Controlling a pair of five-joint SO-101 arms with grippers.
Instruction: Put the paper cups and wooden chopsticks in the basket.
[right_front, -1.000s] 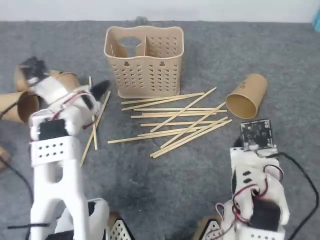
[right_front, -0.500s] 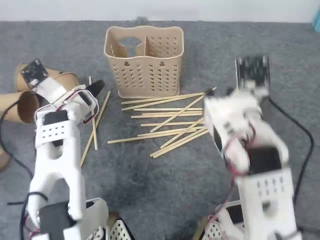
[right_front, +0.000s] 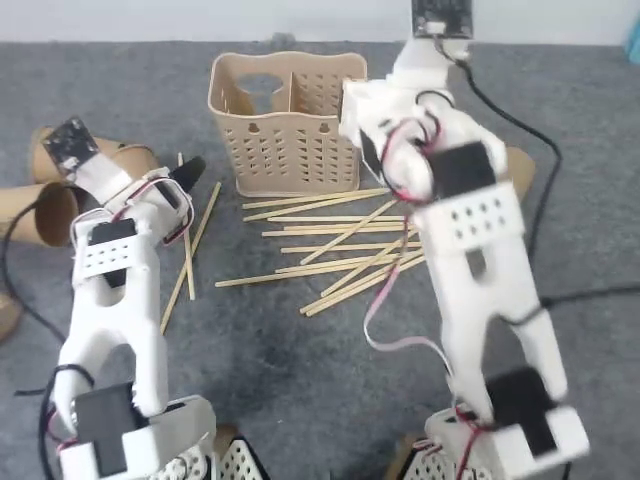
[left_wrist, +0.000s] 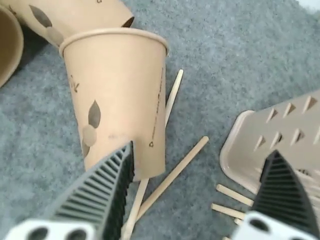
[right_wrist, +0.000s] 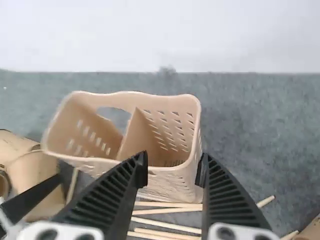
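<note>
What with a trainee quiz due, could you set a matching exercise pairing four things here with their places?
Things: 1 basket; 2 chopsticks; 3 left gripper; 4 right gripper.
Places: A open, next to a paper cup; B strewn on the grey mat; C raised beside the basket's rim; D upright at the mat's far side.
Pairs: 1-D, 2-B, 3-A, 4-C.

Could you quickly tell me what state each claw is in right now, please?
Left claw: open, holding nothing, by a tan paper cup.
Right claw: open, holding nothing, near the beige perforated plastic basket.
</note>
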